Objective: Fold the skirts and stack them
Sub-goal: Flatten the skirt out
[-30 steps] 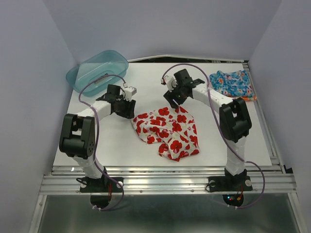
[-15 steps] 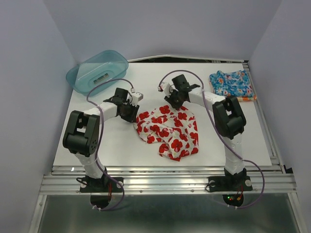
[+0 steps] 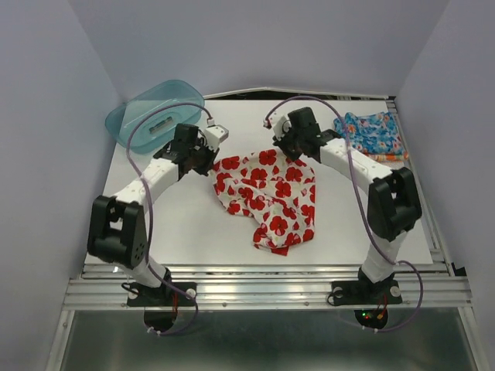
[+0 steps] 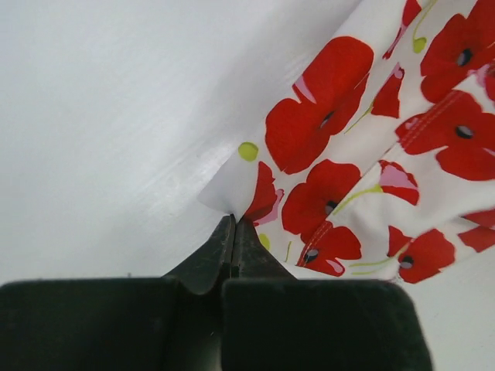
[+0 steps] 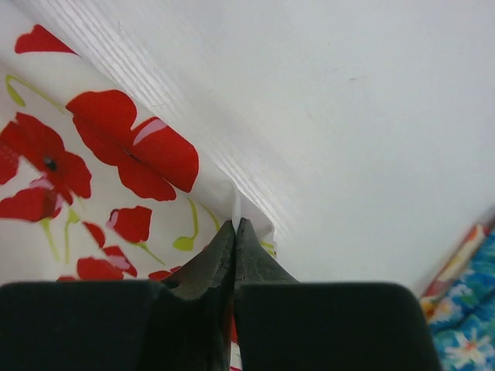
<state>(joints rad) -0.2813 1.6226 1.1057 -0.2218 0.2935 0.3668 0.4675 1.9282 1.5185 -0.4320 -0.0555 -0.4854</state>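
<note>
Poppy skirt (image 3: 267, 193) lying mid-table (image 3: 170, 224), far edge running 9-to-3 o'clock, body trailing toward 6. Left gripper (image 4: 232, 220) pinching its 9 o'clock corner, right gripper (image 5: 234, 224) pinching its 3 o'clock corner (both clamping cloth, equally near).

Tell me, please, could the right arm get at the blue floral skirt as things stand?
Probably not yet: the blue skirt lies close and unobstructed, but the right end effector is shut on a corner of the poppy skirt.
</note>
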